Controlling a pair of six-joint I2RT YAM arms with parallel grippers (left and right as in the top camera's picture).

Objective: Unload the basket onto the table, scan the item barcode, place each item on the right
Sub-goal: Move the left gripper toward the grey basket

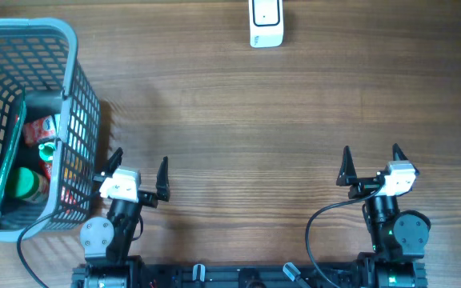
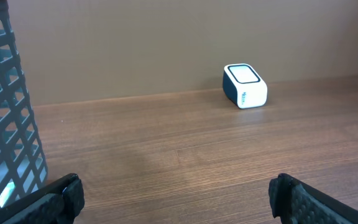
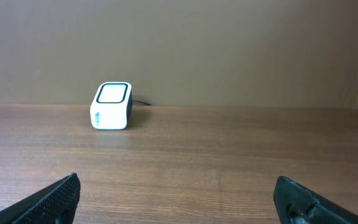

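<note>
White scanner (image 1: 266,26) lies long axis front-to-back (window facing up).

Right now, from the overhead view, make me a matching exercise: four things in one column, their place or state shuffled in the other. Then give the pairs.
Things
1. basket
2. scanner
3. left gripper
4. right gripper

Place or state
A. white, at the far edge of the table, near the middle
B. open, close beside the basket's wall
C. grey-blue mesh, at the left edge
D. open, over bare wood on the right side

Pairs: 1-C, 2-A, 3-B, 4-D
</note>
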